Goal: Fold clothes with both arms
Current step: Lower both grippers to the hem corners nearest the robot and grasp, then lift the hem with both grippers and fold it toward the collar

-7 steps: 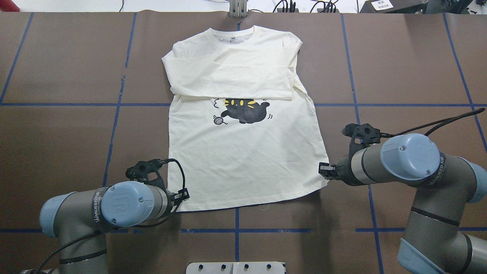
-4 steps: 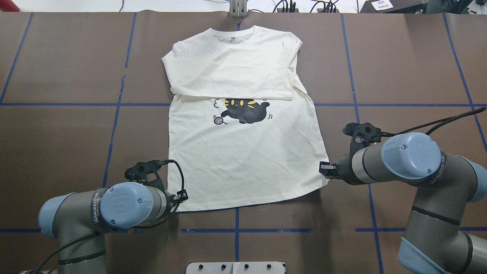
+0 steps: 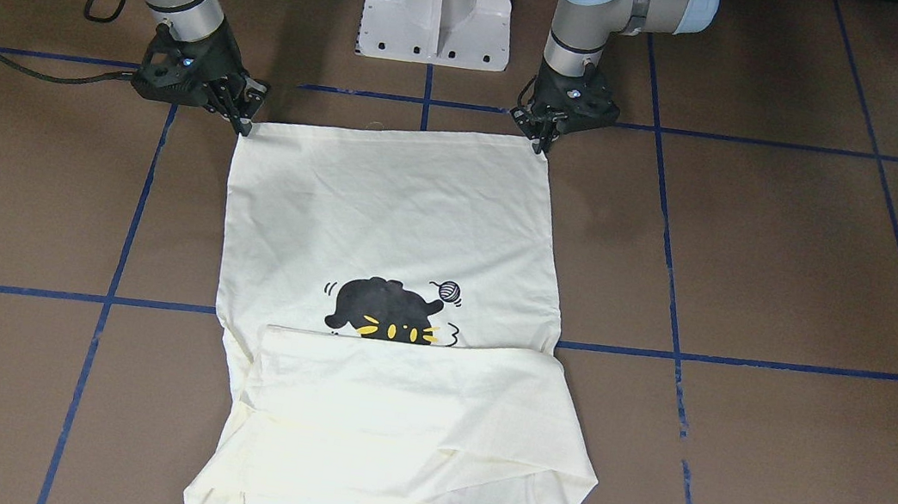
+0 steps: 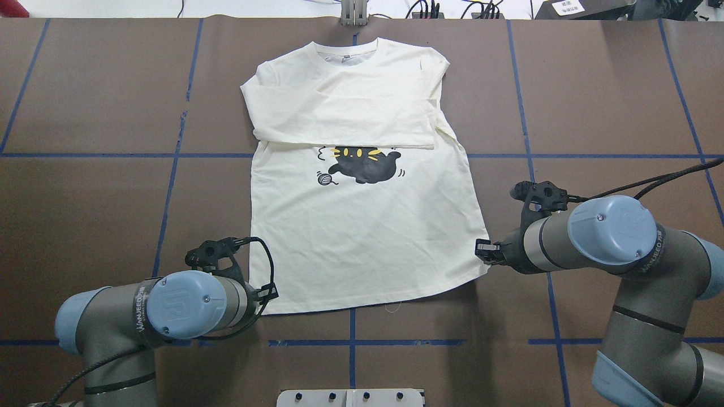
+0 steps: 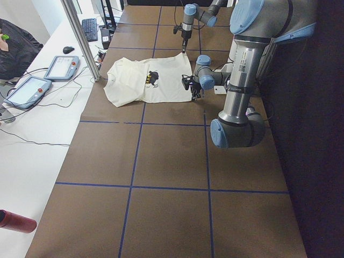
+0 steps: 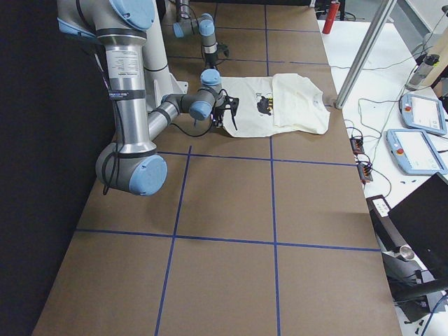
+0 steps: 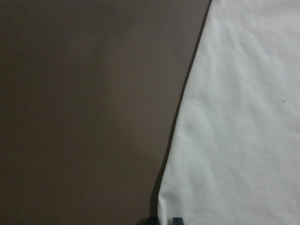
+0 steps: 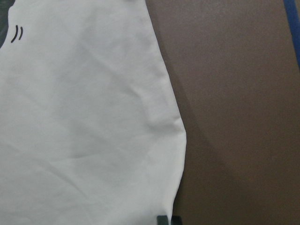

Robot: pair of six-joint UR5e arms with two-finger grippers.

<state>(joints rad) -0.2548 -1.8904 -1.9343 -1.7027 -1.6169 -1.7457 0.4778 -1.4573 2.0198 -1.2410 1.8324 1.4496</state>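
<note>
The cream-white shirt (image 4: 362, 237) lies flat, print side up, collar at the far edge, with both sleeves folded across the chest above the black cat print (image 4: 362, 164). It also shows in the front view (image 3: 394, 210). My left gripper (image 4: 270, 294) is down at the shirt's near-left hem corner (image 3: 545, 136). In the left wrist view (image 7: 165, 220) its tips sit close together at the cloth's edge (image 7: 243, 117). My right gripper (image 4: 481, 251) is at the near-right hem corner (image 3: 245, 121), with its tips together on the cloth (image 8: 168, 219). The "TWINKLE" lettering is hidden.
The brown table (image 4: 90, 198) carries blue tape grid lines. The white pedestal base (image 3: 438, 3) stands between the arms at the near edge. A metal post (image 4: 353, 11) stands just beyond the collar. Tablets and cables (image 6: 420, 147) lie on the white bench beyond the far edge.
My left arm has hardly moved, and my right arm has shifted very little. The shirt has not moved.
</note>
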